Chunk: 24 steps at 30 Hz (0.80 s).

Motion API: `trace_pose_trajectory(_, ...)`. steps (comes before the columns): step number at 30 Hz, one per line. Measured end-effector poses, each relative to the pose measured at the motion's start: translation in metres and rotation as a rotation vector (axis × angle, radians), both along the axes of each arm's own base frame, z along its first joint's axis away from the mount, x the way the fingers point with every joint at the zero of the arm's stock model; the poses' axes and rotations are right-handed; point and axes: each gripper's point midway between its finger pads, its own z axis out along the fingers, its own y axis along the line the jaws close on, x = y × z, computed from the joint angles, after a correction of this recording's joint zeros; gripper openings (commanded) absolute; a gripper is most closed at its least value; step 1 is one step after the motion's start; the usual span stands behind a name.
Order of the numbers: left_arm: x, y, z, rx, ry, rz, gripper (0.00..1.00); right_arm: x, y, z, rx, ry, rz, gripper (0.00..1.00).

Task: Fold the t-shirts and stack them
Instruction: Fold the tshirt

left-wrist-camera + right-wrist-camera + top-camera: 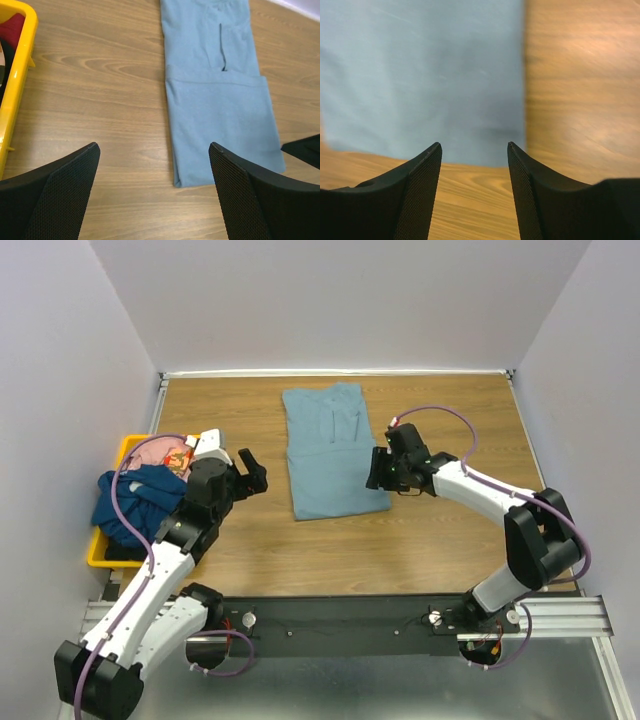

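The light blue-grey t-shirt (pixel 330 450) lies flat on the table, folded into a long strip; it also shows in the left wrist view (pixel 215 95) and the right wrist view (pixel 420 75). My left gripper (pixel 255 472) is open and empty, left of the shirt's near end. My right gripper (pixel 377 470) is open and empty, close to the shirt's right edge near its near corner. The dark navy t-shirt (pixel 135 502) is crumpled in the yellow bin. The pink patterned t-shirt (pixel 160 452) lies behind it in the bin.
The yellow plastic bin (pixel 98 558) stands at the table's left edge; its rim shows in the left wrist view (pixel 20 60). Grey walls close the table on three sides.
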Motion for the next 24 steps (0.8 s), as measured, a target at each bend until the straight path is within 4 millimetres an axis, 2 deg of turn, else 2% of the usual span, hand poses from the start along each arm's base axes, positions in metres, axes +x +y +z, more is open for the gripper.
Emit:
trace_pose_trajectory(3, 0.003, -0.001, -0.010, 0.037, 0.046, -0.009, 0.97, -0.010, -0.019, -0.014, -0.100, 0.046, -0.012, 0.57)
trace_pose_trajectory(7, 0.007, -0.003, -0.023, 0.068, 0.098, -0.026, 0.96, -0.018, -0.029, -0.030, -0.165, 0.096, -0.007, 0.54)
trace_pose_trajectory(19, 0.004, -0.019, -0.046, 0.070, 0.184, -0.117, 0.95, -0.031, -0.039, -0.062, -0.242, 0.195, 0.012, 0.46)
trace_pose_trajectory(24, 0.002, -0.027, -0.062, 0.073, 0.242, -0.162, 0.93, -0.029, -0.038, -0.064, -0.242, 0.190, 0.019, 0.40)
